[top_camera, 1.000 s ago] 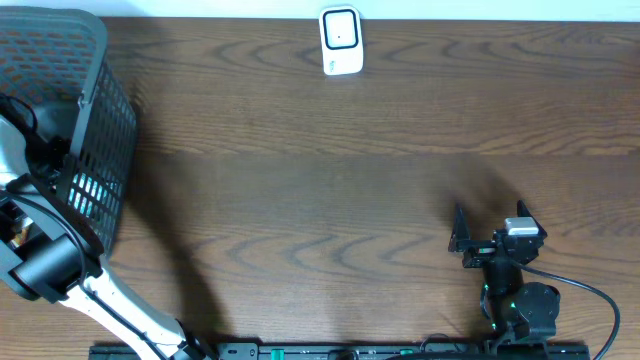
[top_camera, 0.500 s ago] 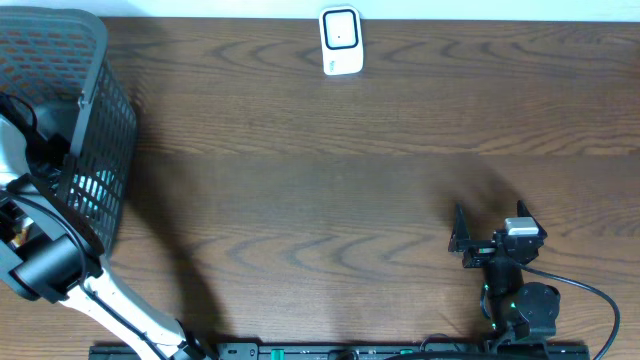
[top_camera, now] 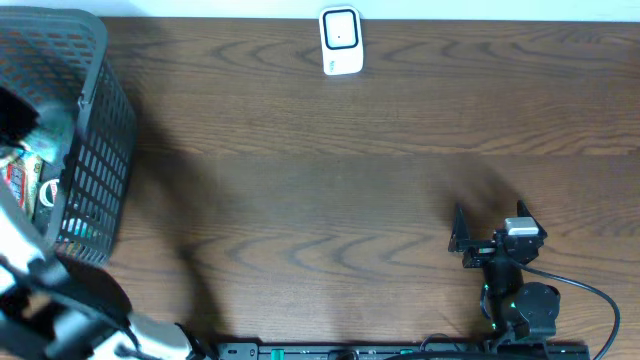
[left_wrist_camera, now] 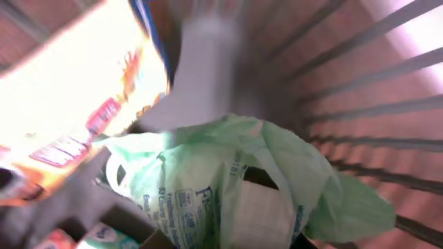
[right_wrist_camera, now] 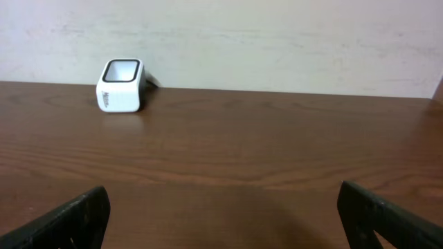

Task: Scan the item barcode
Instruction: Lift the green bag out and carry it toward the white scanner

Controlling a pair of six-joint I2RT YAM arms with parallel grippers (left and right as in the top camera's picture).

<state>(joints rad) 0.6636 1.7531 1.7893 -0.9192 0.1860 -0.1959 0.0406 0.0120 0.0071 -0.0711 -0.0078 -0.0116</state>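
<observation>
Overhead: basket wall hems packets; scanner stands well apart.

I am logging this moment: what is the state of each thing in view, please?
Dark grey plastic mesh basket: upright, holding packets.
White box-shaped barcode scanner: upright, nothing at its window.
Pale green plastic packet: crumpled, held by left gripper above basket.
Right gripper: open, empty.
Left gripper: above basket, jaws closed on green packet.

table: dark wood grain | basket: dark mesh, upright, at far-left table edge | orange-yellow packet: inside basket, blurred, print unreadable | wall: pale, plain, behind far table edge
</observation>
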